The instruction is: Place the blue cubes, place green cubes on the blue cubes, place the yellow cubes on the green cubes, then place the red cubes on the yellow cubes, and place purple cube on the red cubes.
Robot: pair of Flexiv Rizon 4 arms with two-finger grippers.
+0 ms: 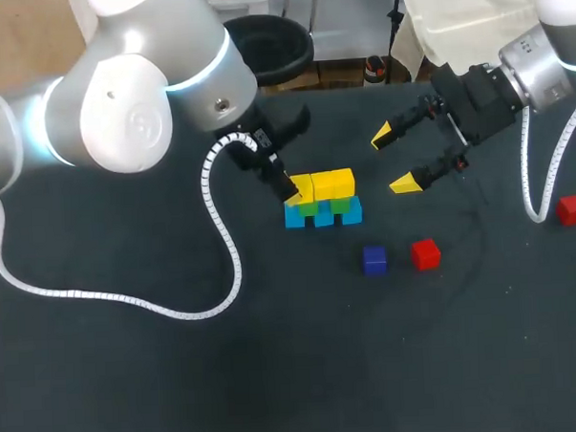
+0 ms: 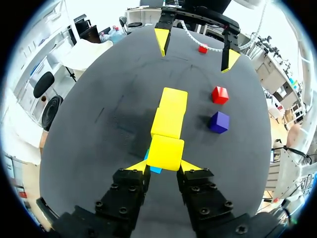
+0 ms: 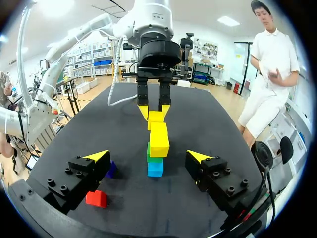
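A low stack stands mid-table: blue cubes (image 1: 322, 215) at the bottom, green cubes (image 1: 328, 206) on them, yellow cubes (image 1: 332, 183) on top. My left gripper (image 1: 291, 188) is shut on the yellow cube (image 2: 166, 152) at the stack's left end, level with the other yellow cubes (image 2: 171, 111). My right gripper (image 1: 400, 158) hangs open to the right of the stack, holding nothing. In the right wrist view the stack (image 3: 158, 141) lies ahead between its fingers (image 3: 98, 155), with my left gripper (image 3: 154, 110) at the far end. A purple cube (image 1: 374, 260) and a red cube (image 1: 424, 254) lie in front of the stack.
A second red cube (image 1: 572, 208) sits near the table's right edge, beside my right arm's white cable (image 1: 535, 181). My left arm's cable (image 1: 129, 299) loops over the left half of the table.
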